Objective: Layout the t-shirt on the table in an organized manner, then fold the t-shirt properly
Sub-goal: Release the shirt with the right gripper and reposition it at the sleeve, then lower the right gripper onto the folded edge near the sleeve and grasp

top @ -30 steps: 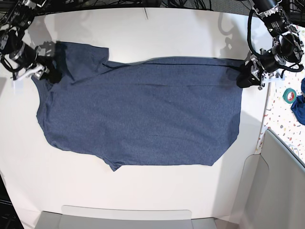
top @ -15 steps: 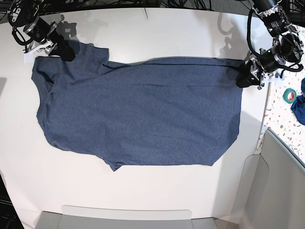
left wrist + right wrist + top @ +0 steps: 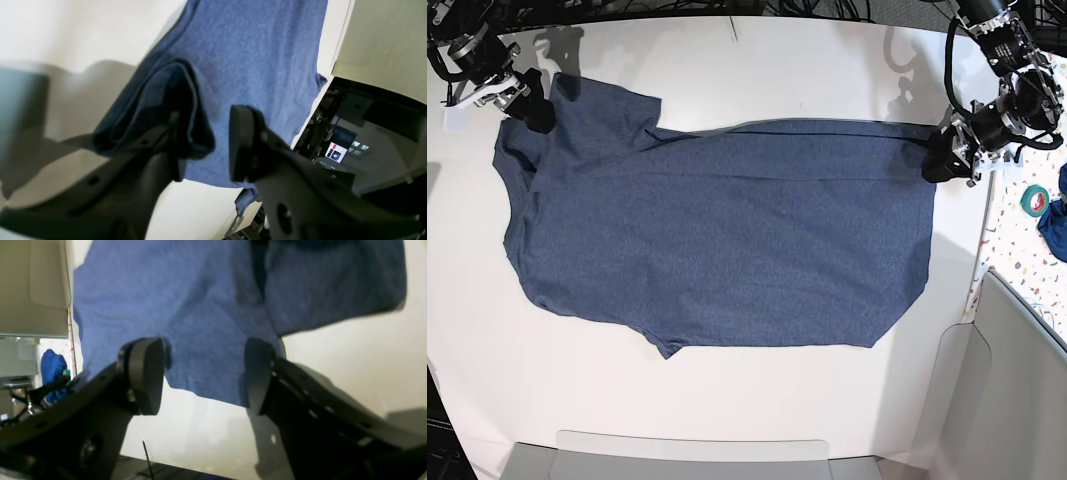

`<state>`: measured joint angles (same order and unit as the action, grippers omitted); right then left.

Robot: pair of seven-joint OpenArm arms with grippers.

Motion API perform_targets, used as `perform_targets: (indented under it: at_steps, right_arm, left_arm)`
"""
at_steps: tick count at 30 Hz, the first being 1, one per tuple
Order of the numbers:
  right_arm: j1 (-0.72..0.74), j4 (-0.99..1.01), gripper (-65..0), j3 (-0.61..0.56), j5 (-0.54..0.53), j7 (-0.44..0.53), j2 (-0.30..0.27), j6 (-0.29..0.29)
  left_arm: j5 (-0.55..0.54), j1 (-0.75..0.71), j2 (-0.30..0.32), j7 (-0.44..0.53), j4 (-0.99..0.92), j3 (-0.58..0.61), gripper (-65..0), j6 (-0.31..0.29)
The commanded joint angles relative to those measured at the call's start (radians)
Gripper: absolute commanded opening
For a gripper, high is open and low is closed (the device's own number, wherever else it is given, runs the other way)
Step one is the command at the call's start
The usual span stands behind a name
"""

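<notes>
Lifting away from t-shirt (image 3: 717, 240): right claw (image 3: 527, 108)

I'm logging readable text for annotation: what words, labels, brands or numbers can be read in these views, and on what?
None can be read.
The t-shirt shows only its plain blue side; no lettering is visible.
A small screen in the left wrist view's background shows a red and dark graphic, too small to read.
The table bears no markings.

The white table (image 3: 757, 60) carries the navy t-shirt (image 3: 727, 240) — spread flat, one sleeve folded over.
</notes>
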<state>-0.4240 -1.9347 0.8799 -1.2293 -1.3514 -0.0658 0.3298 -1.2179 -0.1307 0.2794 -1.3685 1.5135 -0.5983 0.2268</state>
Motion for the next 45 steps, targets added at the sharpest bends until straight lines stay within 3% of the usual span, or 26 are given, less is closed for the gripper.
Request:
perform_targets:
  at_steps: [1, 17, 20, 27, 29, 32, 33, 39, 45]
  right_arm:
    - [-0.009, -0.012, -27.6, 0.011, -0.013, 0.003, -0.006, -0.001]
    - [0.004, 0.110, -27.6, 0.006, 0.207, 0.007, 0.062, 0.001]
    - [0.035, 0.110, -27.7, 0.003, 0.270, 0.005, 0.103, 0.001]
    - [0.058, 0.110, -28.6, -0.100, 0.297, 0.007, 0.108, 0.002]
    - [0.061, 0.110, -34.9, -0.129, 0.297, 0.007, 0.106, 0.002]
    - [0.061, 0.110, -55.2, -0.164, 0.297, 0.007, 0.106, 0.002]
    - [0.063, 0.110, -64.7, -0.176, 0.297, 0.007, 0.106, 0.002]
    - [0.103, 0.105, -65.0, -0.236, 0.279, 0.007, 0.105, 0.002]
    - [0.224, 0.105, -65.0, -0.242, 0.147, 0.003, 0.099, -0.001]
  left_arm:
    - [-0.029, 0.009, 0.017, -0.028, 0.017, -0.007, -44.9, -0.002]
    - [-0.029, 0.010, 0.021, -0.028, 0.015, -0.007, -44.9, -0.002]
    - [-0.029, 0.012, 0.021, -0.028, 0.015, -0.007, -44.9, -0.002]
    - [-0.029, 0.012, 0.021, -0.028, 0.015, -0.007, -44.9, -0.002]
    - [-0.029, 0.012, 0.021, -0.028, 0.015, -0.007, -45.0, -0.002]
    - [-0.029, 0.012, 0.021, -0.028, 0.015, -0.007, -45.1, -0.002]
    - [-0.029, 0.012, 0.021, -0.028, 0.015, -0.007, -45.1, -0.002]
    - [-0.029, 0.010, 0.021, -0.028, 0.015, -0.007, -45.1, -0.004]
    - [-0.029, 0.007, 0.021, -0.028, 0.015, -0.007, -45.1, -0.004]
